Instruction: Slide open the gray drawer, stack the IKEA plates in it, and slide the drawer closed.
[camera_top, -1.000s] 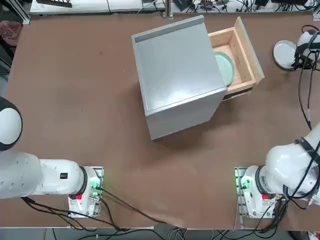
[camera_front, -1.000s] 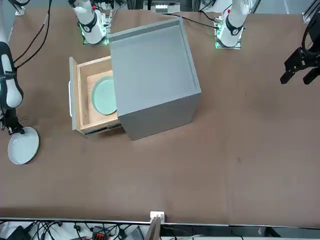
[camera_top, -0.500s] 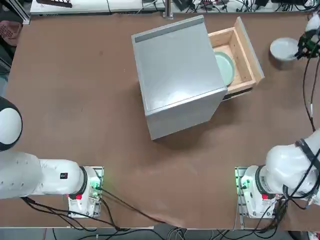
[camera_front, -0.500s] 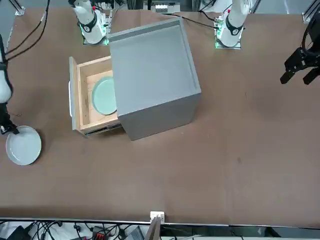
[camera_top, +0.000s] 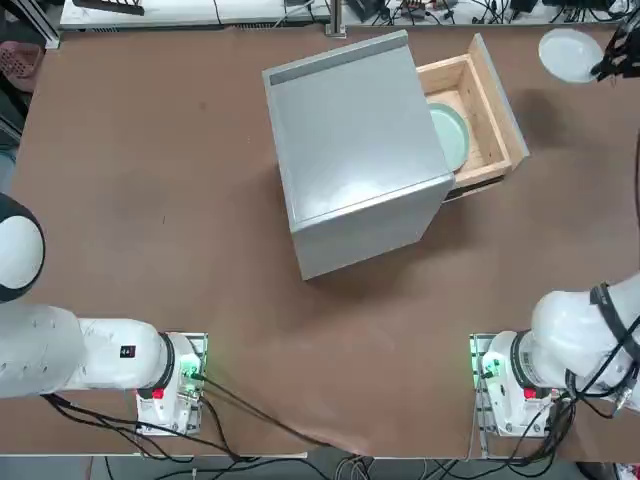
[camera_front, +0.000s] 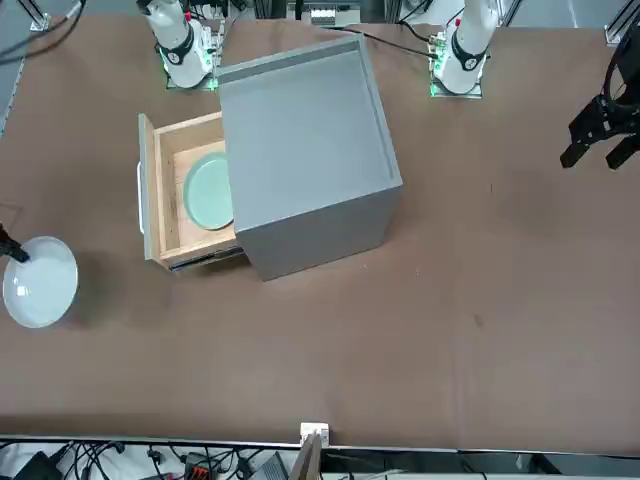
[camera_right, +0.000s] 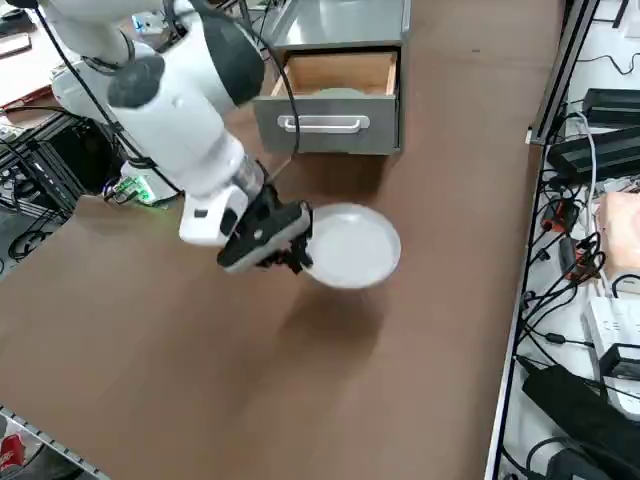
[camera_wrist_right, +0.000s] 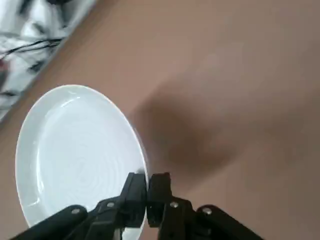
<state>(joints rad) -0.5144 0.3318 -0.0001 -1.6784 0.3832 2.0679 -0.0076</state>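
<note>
R grip. (camera_wrist_right: 147, 187) shut on rim of white-gray plate (camera_wrist_right: 80, 155), one finger each side of the edge, fingers nearly meeting w/ just the thin rim btwn. Plate's held up off the table (camera_right: 250, 370) (its shadow falls on the brown top), tilted a bit, out past the drawer's front, apart from it.

Gray drawer (camera_right: 335, 125) is open, pulled out of the big gray cabinet (camera_top: 360, 140); light wood inside, gray front panel w/ a pale bar handle (camera_right: 325, 124). Mint green plate (camera_front: 208, 191) lies in it, flat on the drawer floor, near the cabinet side, partly hidden by the cabinet top in top view. Rest of the drawer floor is bare wood.

In the way: nothing seen btwn held plate and drawer bar the drawer's own front panel (its top edge stands above the floor inside). Cables (camera_right: 290, 90) hang along the R arm, crossing in front of the drawer in the R side view. Brands/labels: none readable on plates or cabinet.
</note>
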